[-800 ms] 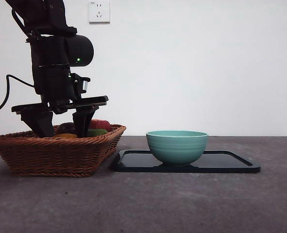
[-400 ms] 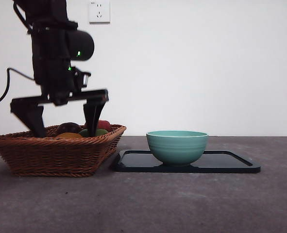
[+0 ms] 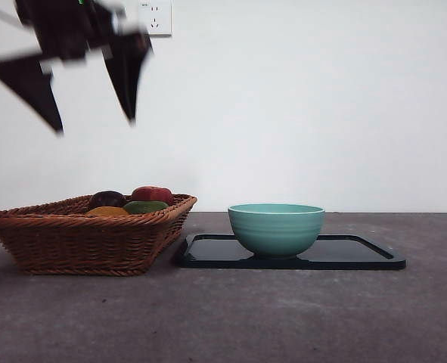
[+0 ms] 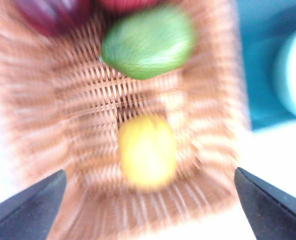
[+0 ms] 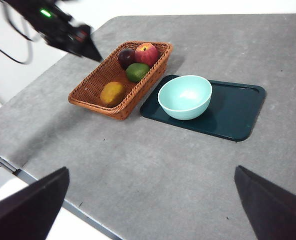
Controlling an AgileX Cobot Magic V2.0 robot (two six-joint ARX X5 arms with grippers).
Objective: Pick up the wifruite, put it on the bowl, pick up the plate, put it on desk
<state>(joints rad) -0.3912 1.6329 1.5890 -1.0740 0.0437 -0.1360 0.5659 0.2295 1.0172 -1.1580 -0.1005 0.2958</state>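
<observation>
Fruit: small rounded orange-brown wifruite [image 5: 112, 93] with dull skin, lying in the woven brown wicker basket [image 3: 87, 243] directly below the left pincer [image 3: 92, 121].
Bowl: ribbed mint-green glazed bowl [image 3: 276, 228] on a flat dark tray [image 3: 359, 255], beside the basket.
Left pincer: jaws spread wide, holding nothing, high above the basket.
Right pincer [image 5: 148, 210]: spread wide, empty, over the mottled grey counter [image 5: 153, 165].

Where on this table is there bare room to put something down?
The desk is bare across the wide stretch in front of the basket and the dark tray, and behind them too. It is crowded where basket and tray meet; the bowl fills one end of the tray.
</observation>
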